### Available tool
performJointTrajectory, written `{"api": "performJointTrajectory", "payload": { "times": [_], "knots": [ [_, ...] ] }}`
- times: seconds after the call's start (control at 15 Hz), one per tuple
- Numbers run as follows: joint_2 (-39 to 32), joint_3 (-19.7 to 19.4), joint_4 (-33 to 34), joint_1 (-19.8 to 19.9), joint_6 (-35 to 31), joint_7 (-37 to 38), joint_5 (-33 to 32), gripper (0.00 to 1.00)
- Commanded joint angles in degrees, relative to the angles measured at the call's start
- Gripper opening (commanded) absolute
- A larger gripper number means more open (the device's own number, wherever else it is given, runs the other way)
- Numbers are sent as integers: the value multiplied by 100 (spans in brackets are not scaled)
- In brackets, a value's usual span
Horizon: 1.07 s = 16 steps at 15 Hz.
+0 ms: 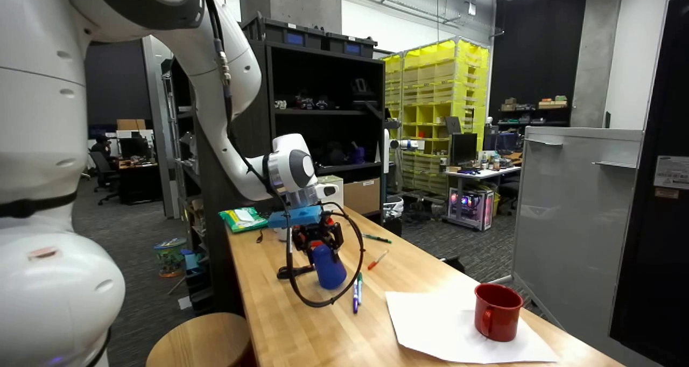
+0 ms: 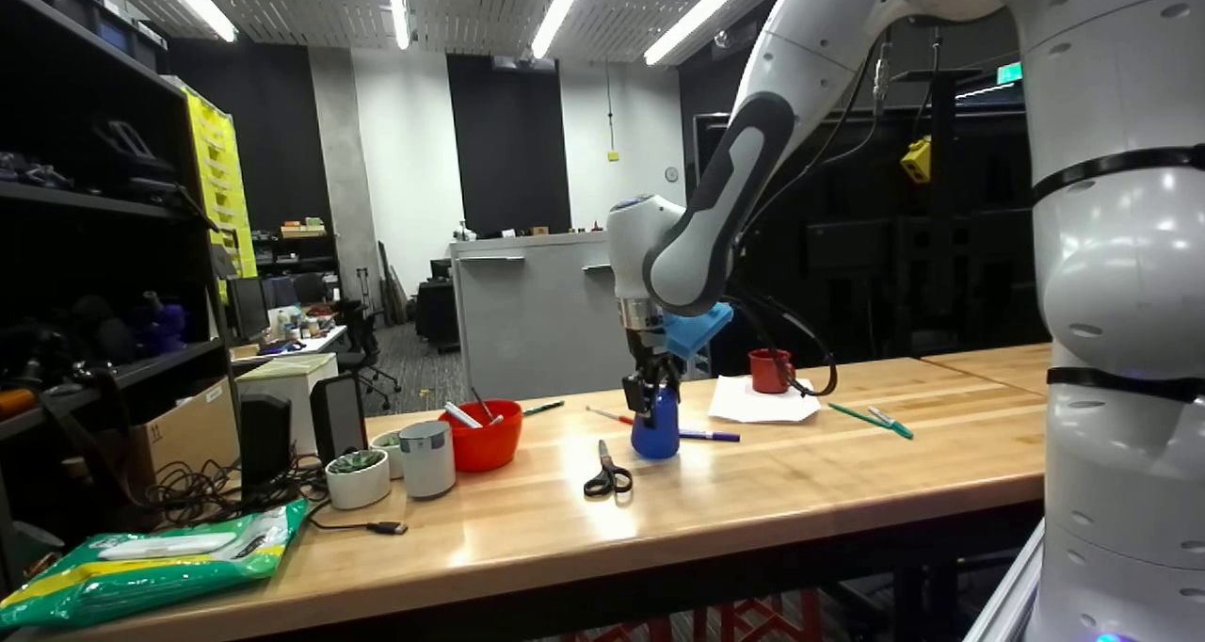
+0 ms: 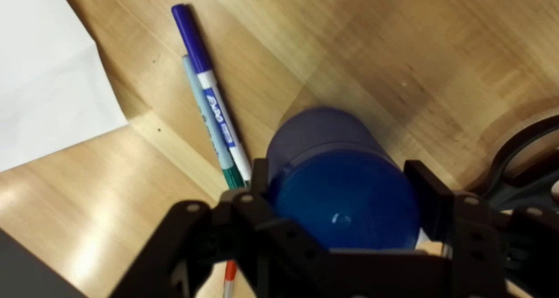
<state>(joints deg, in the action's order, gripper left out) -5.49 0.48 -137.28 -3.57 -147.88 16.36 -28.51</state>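
Black two-fingered gripper (image 3: 340, 178) hangs fingers-down from the white robot arm (image 1: 48, 141), pinching a smooth tapered blue cup-like vessel (image 1: 330, 271): in wrist view a black finger pad (image 3: 260, 175) sits vs each side of it. Vessel is approx upright, wide end down, narrow end up btwn the fingers; in both ext views its base is abt at the lvl of the light wood tabletop (image 2: 527, 529), can't tell for sure if it touches or is held just clear.

Just beside it, slim white dry-erase marker w/ purple cap (image 3: 220, 110) lies alongside a pale-blue marker w/ green end (image 3: 201, 97), nearly parallel, touching or v close. On the opp side, black-handled scissors (image 2: 610, 477) lie flat, so vessel is btwn markers & scissors. Thin red-orange-and-white pen (image 1: 378, 259) is nearby too, w/ a dark green pen (image 1: 377, 238) a bit farther off.

Past the markers, creased white paper sheet (image 1: 425, 313) w/ a glossy red mug (image 1: 498, 314) standing upright on it. Toward the other end of the tabletop, in an ext view: round red bowl (image 2: 494, 446) w/ pens (image 2: 461, 415) sticking out, gray-and-white cylindrical cup (image 2: 427, 465) next to it, 2 small white pots (image 2: 358, 488) w/ green succulents (image 2: 354, 460), & a shiny green-and-yellow plastic pack (image 2: 188, 571) nr the tabletop's edge. Also in an ext view: round light-wood stool (image 1: 196, 345) beside the tabletop, tall black shelving unit (image 1: 261, 125) behind it, rack of yellow bins (image 1: 430, 84) farther back
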Motion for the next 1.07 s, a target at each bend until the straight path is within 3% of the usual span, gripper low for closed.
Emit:
{"api": "performJointTrajectory", "payload": {
  "times": [0.0, 0.2, 0.47, 1.0],
  "knots": [
    [263, -177, -269, -163, -510, 1257, -1616, 50],
    [146, -284, -293, -192, -826, 2656, -3173, 50],
    [15, -282, -395, -154, -1115, 3945, -4423, 50],
    [-244, -302, -497, -43, -1526, 5491, -5844, 50]
  ]
}}
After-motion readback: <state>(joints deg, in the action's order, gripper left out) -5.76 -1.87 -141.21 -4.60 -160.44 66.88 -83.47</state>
